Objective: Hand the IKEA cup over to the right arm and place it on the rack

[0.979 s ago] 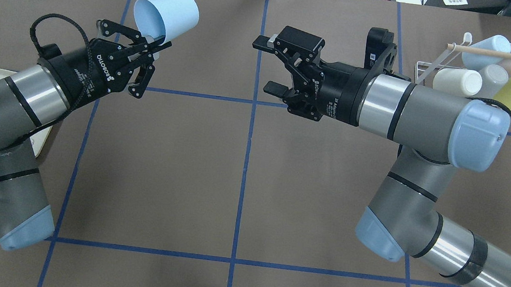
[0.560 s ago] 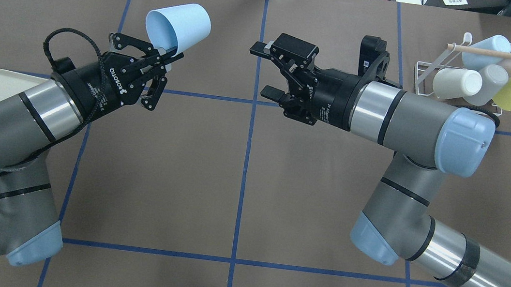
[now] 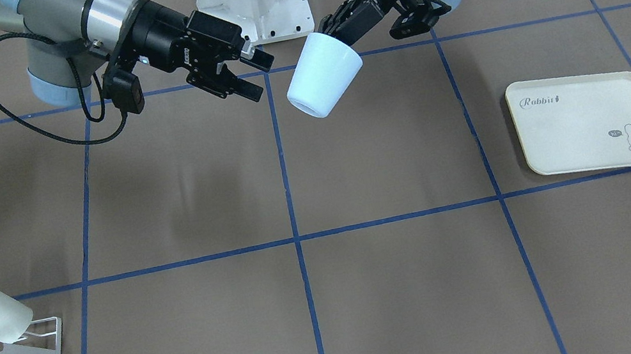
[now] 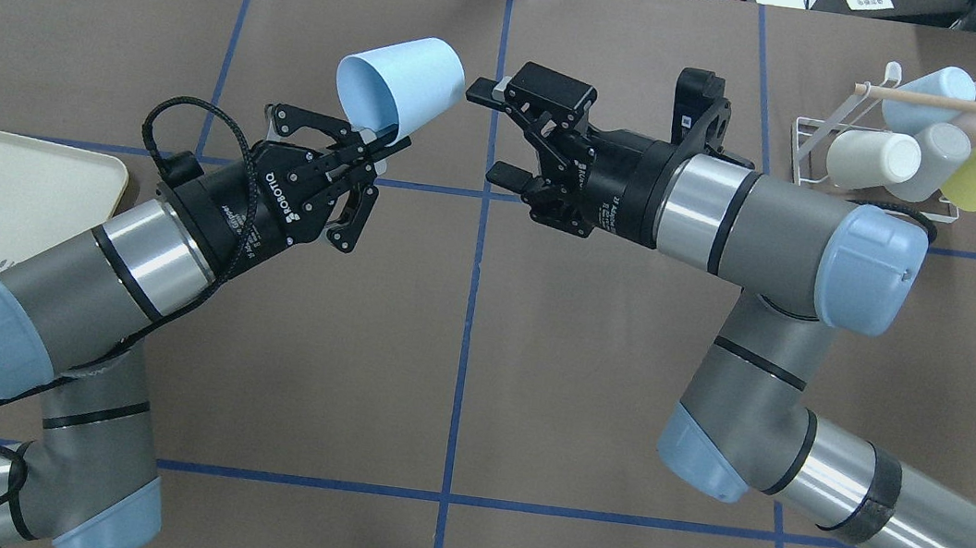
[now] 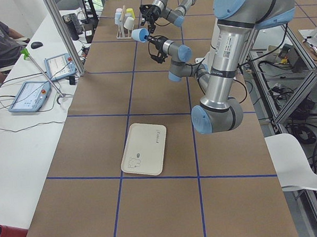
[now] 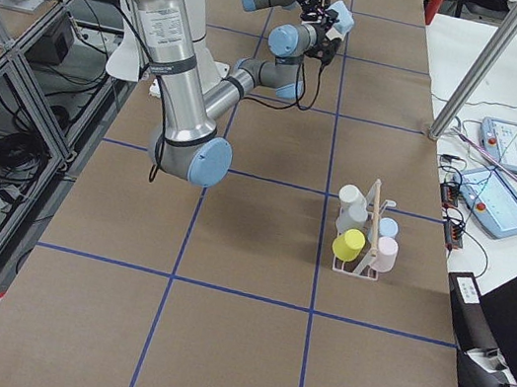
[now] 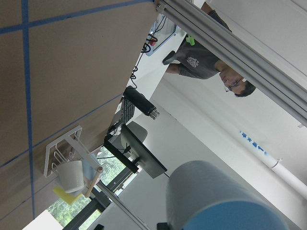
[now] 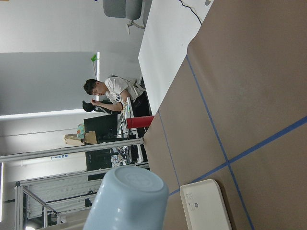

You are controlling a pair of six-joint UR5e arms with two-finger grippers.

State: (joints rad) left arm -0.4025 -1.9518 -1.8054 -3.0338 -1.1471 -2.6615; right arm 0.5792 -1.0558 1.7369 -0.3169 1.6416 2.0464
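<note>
The cup, light blue, is held in the air above the table, just to the left arm's side of the centre tape line. It is tilted nearly onto its side. Its mouth is turned back toward the left arm, and its closed base is turned toward the right gripper.

The left gripper is clamped on the cup wall at the rim, on the lower edge of the mouth. The rest of the cup projects beyond the fingertips, unsupported.

The right gripper is spread wide and nothing is held in it. It is levelled at the cup from the opposite side. In the overhead view the base of the cup is seen just beside the tip of the upper finger. In the front-facing view a narrow gap is seen between cup and fingers. The cup is not enclosed by the jaws. In the right wrist view the base of the cup is seen at the lower edge, facing the camera.

The rack is located at the far corner on the right arm's side, well apart from both grippers. Five cups are set on its prongs below the dowel. The tray is located flat on the table beside the left arm
</note>
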